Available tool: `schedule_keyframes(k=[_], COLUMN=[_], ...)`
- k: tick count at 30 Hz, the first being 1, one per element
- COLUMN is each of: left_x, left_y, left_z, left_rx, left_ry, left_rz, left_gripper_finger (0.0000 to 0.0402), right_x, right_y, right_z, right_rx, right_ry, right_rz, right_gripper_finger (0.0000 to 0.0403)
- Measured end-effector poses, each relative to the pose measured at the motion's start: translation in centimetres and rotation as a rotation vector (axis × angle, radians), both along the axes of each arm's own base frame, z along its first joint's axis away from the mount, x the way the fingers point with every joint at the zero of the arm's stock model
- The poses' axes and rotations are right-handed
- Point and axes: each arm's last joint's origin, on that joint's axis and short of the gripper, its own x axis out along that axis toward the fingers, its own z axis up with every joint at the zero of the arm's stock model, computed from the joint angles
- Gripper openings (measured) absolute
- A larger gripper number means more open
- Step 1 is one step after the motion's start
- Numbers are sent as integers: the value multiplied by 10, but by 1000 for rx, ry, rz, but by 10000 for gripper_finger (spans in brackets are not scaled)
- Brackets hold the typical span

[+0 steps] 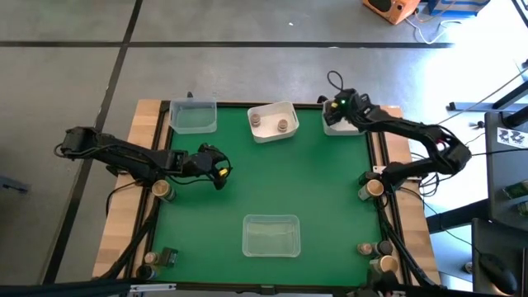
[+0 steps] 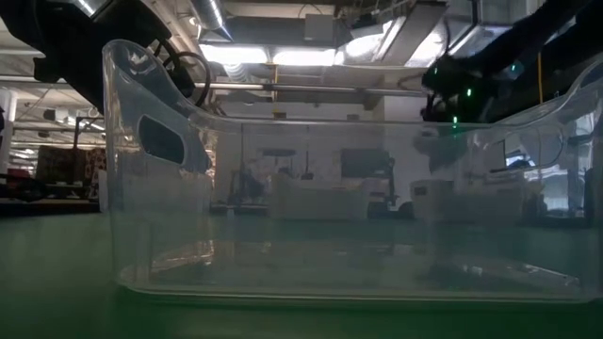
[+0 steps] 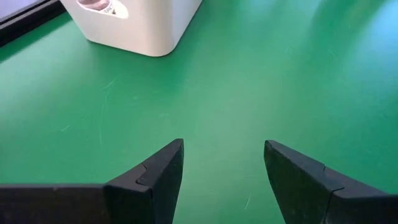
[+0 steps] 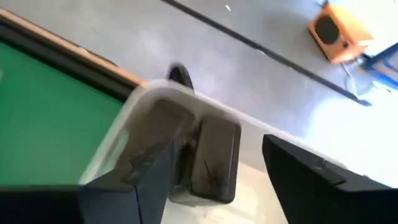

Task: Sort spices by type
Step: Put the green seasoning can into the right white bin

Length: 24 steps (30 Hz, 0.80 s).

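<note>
Nearest, at the green mat's front edge, a clear rectangular plastic tray (image 1: 271,235) sits empty. Small round spice jars (image 1: 372,188) wait along both side edges. Mid-mat toward the left edge, the left gripper (image 1: 219,173) hovers, fingers wide apart, holding nothing. At the back edge, a white tray (image 1: 273,132) holds two pale-topped jars beside an empty clear tray (image 1: 194,116). Over the back-right corner's white bin (image 1: 337,125), the right gripper (image 1: 340,107) hangs parted; I judge it should drop at the bin's left end, close to the walls.
</note>
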Motion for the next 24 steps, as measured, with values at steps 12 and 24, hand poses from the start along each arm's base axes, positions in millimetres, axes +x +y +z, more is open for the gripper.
schedule_keyframes(k=[12,24], left_x=[11,22], left_y=[8,-34], left_z=[19,75], left_rx=[40,-46], left_ry=[-23,131], left_rz=[-53,-274], left_gripper_finger=[279,271], right_x=[27,57], right_y=[73,163], right_z=[68,72], right_rx=[-127,-20], right_ry=[-175,-274], right_rz=[450,974], right_gripper_finger=[241,241])
